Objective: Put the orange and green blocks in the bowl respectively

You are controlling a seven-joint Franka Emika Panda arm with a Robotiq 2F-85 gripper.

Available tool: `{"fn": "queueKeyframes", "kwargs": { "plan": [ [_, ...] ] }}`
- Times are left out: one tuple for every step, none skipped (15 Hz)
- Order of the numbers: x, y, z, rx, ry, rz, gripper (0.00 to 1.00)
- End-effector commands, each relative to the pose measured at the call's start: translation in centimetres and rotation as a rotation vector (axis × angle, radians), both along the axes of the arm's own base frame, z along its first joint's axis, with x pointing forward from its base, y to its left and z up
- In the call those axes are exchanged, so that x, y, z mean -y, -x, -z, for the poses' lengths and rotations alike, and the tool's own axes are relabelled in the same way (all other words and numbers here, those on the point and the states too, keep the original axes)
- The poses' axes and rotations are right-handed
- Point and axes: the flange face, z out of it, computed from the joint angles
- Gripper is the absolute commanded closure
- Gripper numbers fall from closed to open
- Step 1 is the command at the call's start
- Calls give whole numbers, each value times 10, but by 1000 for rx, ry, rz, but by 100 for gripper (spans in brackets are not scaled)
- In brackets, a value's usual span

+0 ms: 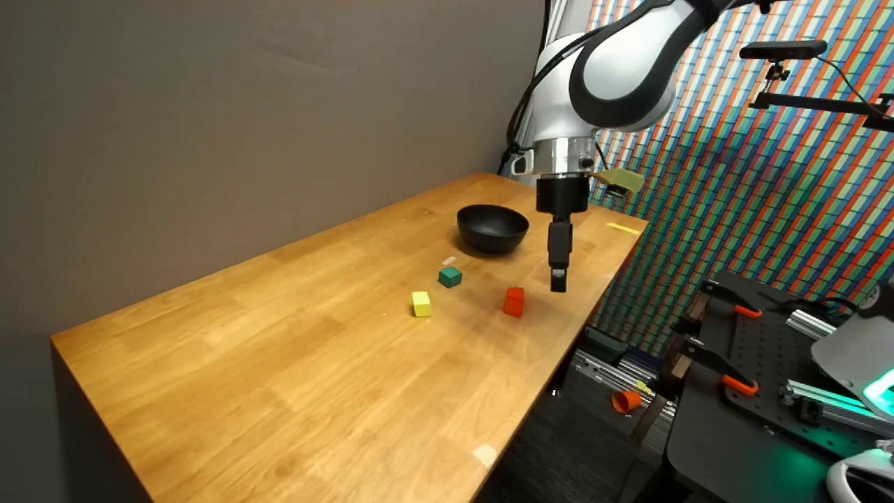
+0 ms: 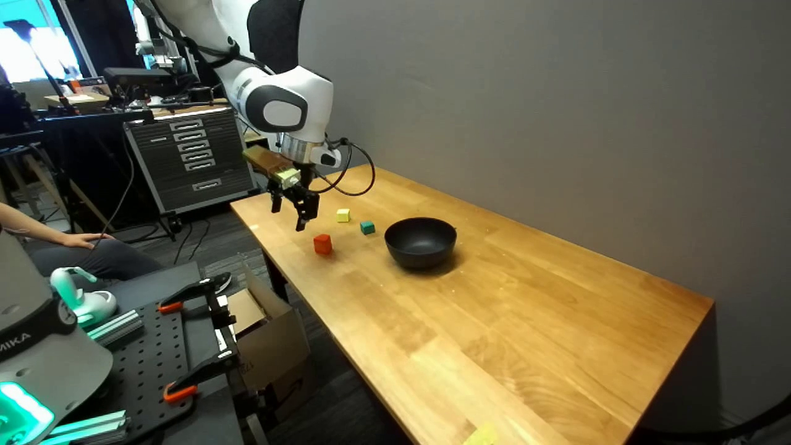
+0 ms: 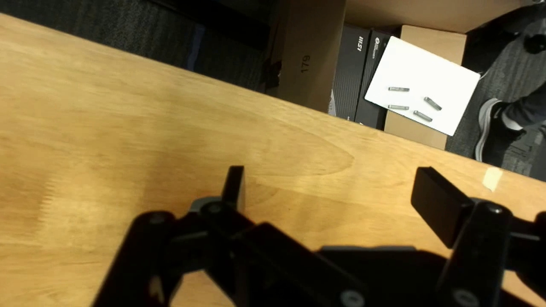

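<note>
Black two-finger end effector (image 2: 288,217) spread, empty, over tan wooden bench (image 2: 556,309). From end effector, orange-red boxy block (image 2: 322,244), likely first, sits lower, toward grey wall (image 2: 544,123).

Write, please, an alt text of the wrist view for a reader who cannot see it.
The robot's open black gripper, holding nothing, spreads across the bottom of the picture above a wooden table. Beyond the table's edge are a cardboard box, a white panel with four small grey pieces on it, and, at the right, a dark shoe.
</note>
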Motion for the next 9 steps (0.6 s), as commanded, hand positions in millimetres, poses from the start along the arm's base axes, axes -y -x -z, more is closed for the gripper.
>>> {"fn": "queueKeyframes", "kwargs": {
  "plan": [
    [-11, 4, 9, 81, 0, -85, 0],
    [-14, 5, 12, 106, 9, -112, 0],
    [-14, 5, 15, 129, 17, -139, 0],
    [-14, 5, 18, 149, 26, -159, 0],
    [-15, 5, 21, 171, 35, -178, 0],
    [-15, 5, 24, 190, 44, -198, 0],
    [-14, 4, 27, 213, 51, -217, 0],
    [-14, 3, 30, 234, 57, -236, 0],
    [-14, 1, 33, 255, 62, -255, 0]
  ]
}}
